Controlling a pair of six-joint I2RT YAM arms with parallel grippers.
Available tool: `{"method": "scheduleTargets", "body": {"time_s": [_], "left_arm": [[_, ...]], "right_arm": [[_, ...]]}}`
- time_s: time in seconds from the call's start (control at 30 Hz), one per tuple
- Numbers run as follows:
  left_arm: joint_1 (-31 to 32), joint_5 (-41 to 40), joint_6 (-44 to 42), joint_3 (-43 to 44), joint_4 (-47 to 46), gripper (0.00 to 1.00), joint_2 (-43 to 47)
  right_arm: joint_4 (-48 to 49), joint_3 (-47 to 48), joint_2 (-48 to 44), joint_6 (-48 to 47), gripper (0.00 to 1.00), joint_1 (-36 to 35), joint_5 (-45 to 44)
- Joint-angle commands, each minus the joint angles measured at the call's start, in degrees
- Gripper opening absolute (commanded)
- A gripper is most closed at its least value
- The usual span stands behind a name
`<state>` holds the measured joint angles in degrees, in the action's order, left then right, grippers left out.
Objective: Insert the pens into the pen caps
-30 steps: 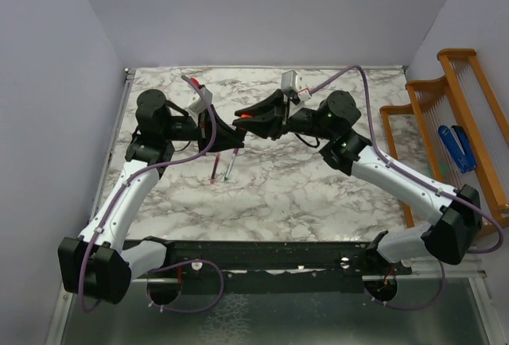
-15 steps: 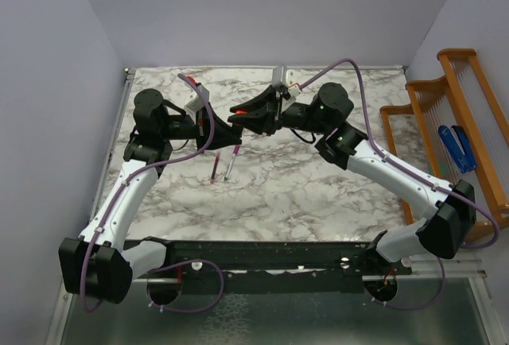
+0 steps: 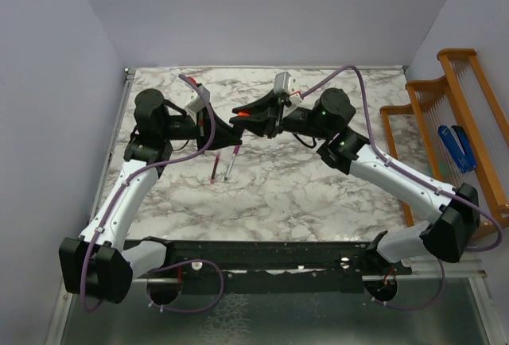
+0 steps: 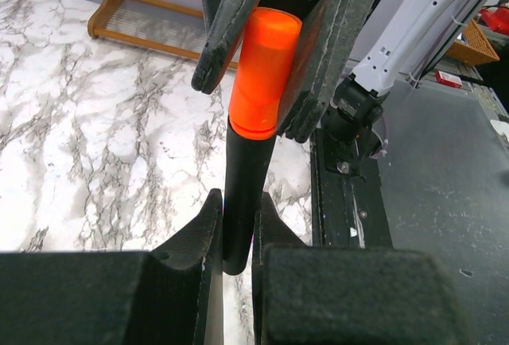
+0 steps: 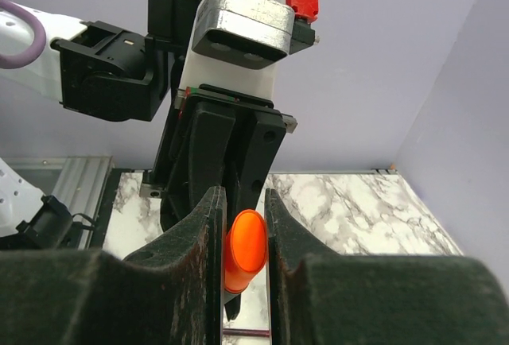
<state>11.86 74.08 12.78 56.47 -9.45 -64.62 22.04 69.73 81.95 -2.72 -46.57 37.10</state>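
Note:
My left gripper (image 3: 224,132) is shut on the black marker (image 4: 242,186) and holds it above the table. The bright orange cap (image 4: 262,75) sits over the marker's far end. My right gripper (image 3: 245,117) is shut on that orange cap (image 5: 245,250), with one finger (image 4: 227,27) on each side of it. The two grippers meet tip to tip in mid-air. The slim red-pink pen (image 3: 215,168) and the slim silver-grey pen (image 3: 231,162) lie side by side on the marble table below them. The magenta-purple cap is at the far end of the silver-grey pen.
A wooden rack (image 3: 469,114) stands off the table's right edge, with a blue object (image 3: 456,148) on it. The marble tabletop (image 3: 318,186) is walled on the left and at the back. A black rail (image 3: 262,253) runs along the near edge.
My right gripper has shifted a little to the left, toward the left gripper, and its wrist has turned slightly. The left arm has hardly moved. The pens on the table lie as before.

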Motion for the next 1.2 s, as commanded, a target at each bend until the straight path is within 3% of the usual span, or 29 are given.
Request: {"method": "scheduleTargets", "body": {"time_s": [0.0, 1.17], "left_arm": [[-0.61, -17.75, 5.06, 11.82, -21.57, 0.00, 3.85], [-1.13, -15.81, 7.44, 12.44, -21.57, 0.00, 5.82]], "right_arm": [[-44.57, -14.88, 8.50, 1.08, 0.01, -8.27, 16.47], [-46.36, -9.18, 10.50, -0.89, 0.01, -9.15, 17.15]]}}
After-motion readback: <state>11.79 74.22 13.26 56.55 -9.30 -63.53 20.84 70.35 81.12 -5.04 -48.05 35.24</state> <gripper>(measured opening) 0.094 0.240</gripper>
